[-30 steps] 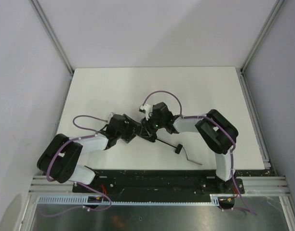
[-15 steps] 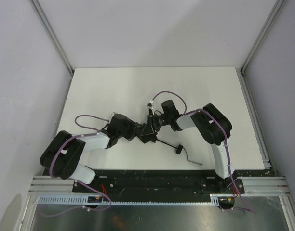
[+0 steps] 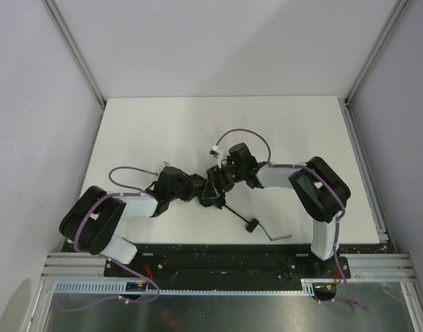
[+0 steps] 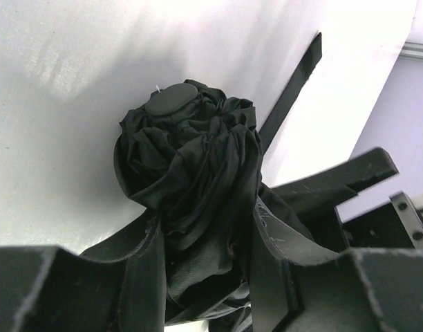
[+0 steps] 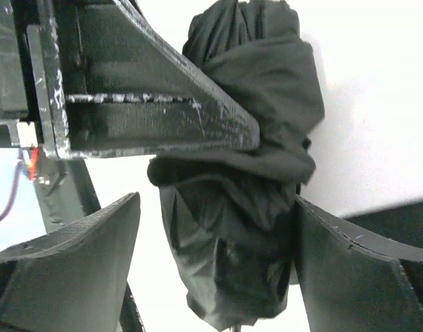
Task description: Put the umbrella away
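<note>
Grip: left gripper (image 4: 204,225) narrow, clamping bunched canopy of compact black fabric umbrella (image 4: 191,152)
Partner: right gripper (image 5: 218,207) wide, straddling same bundle
Place: white table (image 3: 163,124), centre-front
Axis: shaft runs near-right to small black knob handle (image 3: 251,225), nearer right arm

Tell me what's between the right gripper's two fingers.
The umbrella, its bunched black canopy, sits between the right gripper's open fingers, nearly filling the gap. The right wrist view shows it.

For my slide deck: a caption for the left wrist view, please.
Left gripper clasps the bunched black umbrella on the white table.
</note>
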`<state>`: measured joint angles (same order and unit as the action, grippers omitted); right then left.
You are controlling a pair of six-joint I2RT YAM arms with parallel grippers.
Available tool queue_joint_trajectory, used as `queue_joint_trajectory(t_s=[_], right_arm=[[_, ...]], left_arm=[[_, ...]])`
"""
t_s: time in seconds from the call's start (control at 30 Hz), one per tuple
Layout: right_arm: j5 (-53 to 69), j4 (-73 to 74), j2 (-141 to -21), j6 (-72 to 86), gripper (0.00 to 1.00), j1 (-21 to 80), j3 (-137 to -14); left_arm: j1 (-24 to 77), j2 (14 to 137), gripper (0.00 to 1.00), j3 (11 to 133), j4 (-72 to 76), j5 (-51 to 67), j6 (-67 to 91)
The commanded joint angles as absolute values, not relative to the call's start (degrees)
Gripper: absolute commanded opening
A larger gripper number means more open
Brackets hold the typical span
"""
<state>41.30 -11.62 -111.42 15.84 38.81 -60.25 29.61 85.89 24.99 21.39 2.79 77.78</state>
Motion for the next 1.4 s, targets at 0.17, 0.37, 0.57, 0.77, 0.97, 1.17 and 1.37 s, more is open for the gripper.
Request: queue_joint_trajectory(t_s=[0.17,0.37,0.57,0.77,0.97,1.17,1.37], right_arm=[[6.5,4.0,-96.6,1.0,0.98,49.6,-59.5],[-15.5,2.7,-99.5,-2.2,0.94,58.2,-61.2],[-20.8,-0.4,-104.8,-3.8,0.8,61.3,-61.7],[-22.2,-3.2,-111.0,-4.3,0.68,61.8,-62.5],[-16.1,-0.7,-114.2,-2.8,0.1,58.9,-62.4],[1.3,-0.6,-115.4,-1.5,0.0,53.0,-59.6],[26.0,-4.6,-114.7,2.2,0.0,46.0,-57.3]], left_arm=[[30.0,87.9,0.01,20.8,6.1,-1.5,71.8],[29.9,87.9,0.0,21.0,5.2,-1.1,72.6],[30.0,87.8,0.0,21.3,3.6,-0.5,74.6],[30.0,88.4,0.0,21.5,2.9,1.0,76.0],[29.9,87.8,0.0,21.8,2.7,1.2,75.8],[29.4,89.3,0.13,23.4,2.8,1.8,73.8],[29.3,88.2,0.64,23.5,2.8,1.1,72.7]])
